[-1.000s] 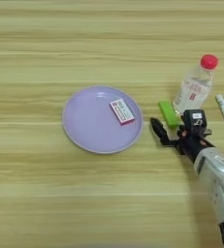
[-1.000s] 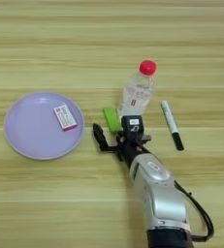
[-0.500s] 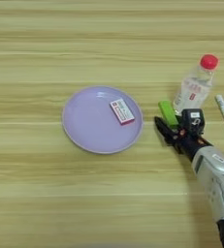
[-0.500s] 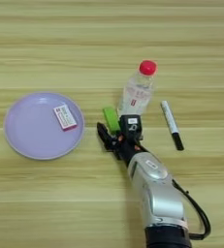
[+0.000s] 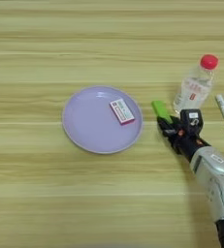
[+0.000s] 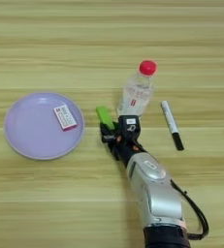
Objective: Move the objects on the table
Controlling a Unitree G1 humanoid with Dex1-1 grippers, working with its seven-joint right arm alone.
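The right gripper (image 6: 108, 131) is down at the green block (image 6: 103, 116), on the near end of it. The black fingers look drawn together around that end, but I cannot tell if they really clamp it or only touch it.

The risk I see is the bottle (image 6: 136, 92). It stands upright just beside the block and the gripper body, and it looks light. If the arm lifts or turns toward it, it can knock the bottle over, and then it may roll into the marker (image 6: 171, 125) lying near on its other side. Also the hold is only on the block's end, so the block may twist or slip out.

The white box (image 5: 121, 110) lies already on the purple plate (image 5: 79, 135), near its right side.

The table (image 5: 45, 48) is light wood with long grain lines. It fills the whole view; of the room I see nothing.
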